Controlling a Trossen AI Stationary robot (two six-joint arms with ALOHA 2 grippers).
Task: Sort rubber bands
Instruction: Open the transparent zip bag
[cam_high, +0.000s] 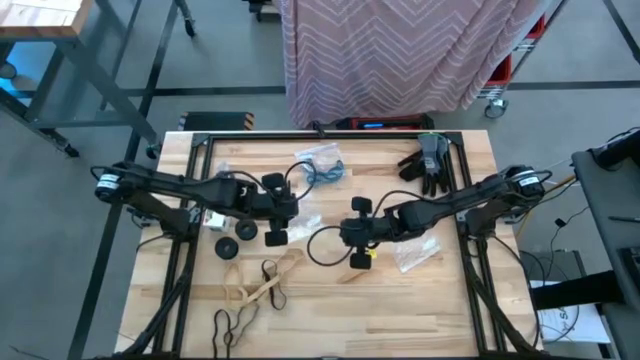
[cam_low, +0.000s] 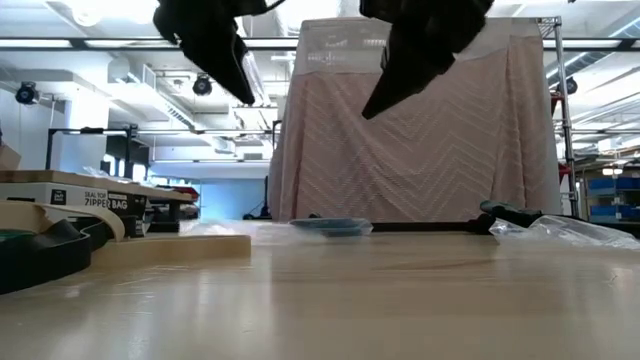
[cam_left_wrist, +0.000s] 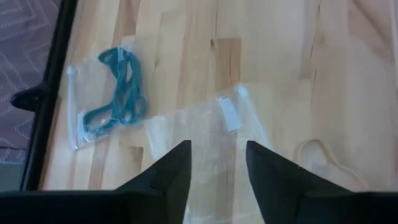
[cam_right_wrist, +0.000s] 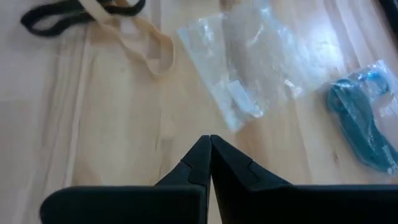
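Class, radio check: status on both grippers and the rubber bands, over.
Left gripper open above an empty clear bag. Right gripper shut, empty. Blue bands bagged; tan bands and black bands loose. Nothing in the way.

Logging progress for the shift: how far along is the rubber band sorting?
Done: blue bands sit inside a clear bag. In hand: nothing; the left pincer hovers open over an empty bag, the right pincer is shut. Left: tan bands and black bands lie loose.

The high view looks straight down on the whole surface (cam_high: 400, 310). The low view looks level across it. Both wrist views look down closely, sharing the blue bands (cam_left_wrist: 118, 93).
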